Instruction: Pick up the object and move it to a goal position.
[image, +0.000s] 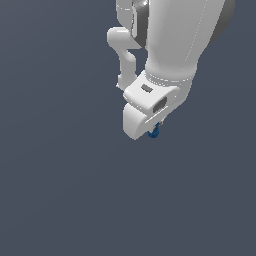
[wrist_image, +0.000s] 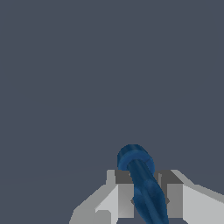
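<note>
The object (image: 155, 131) is a tiny dark blue rounded lump that peeks out below the white gripper (image: 153, 131) in the exterior view. Most of it is hidden by the hand. In the wrist view the object (wrist_image: 142, 181) is a dark blue elongated piece with a rounded end, clamped between the two grey fingers (wrist_image: 125, 197). The gripper (wrist_image: 146, 199) is shut on it. The hand hangs over the plain dark grey ground; how high it is I cannot tell. No goal marker shows in either view.
The white arm (image: 175, 40) comes down from the top of the exterior view. A plain dark grey surface (image: 60, 190) fills the rest of both views.
</note>
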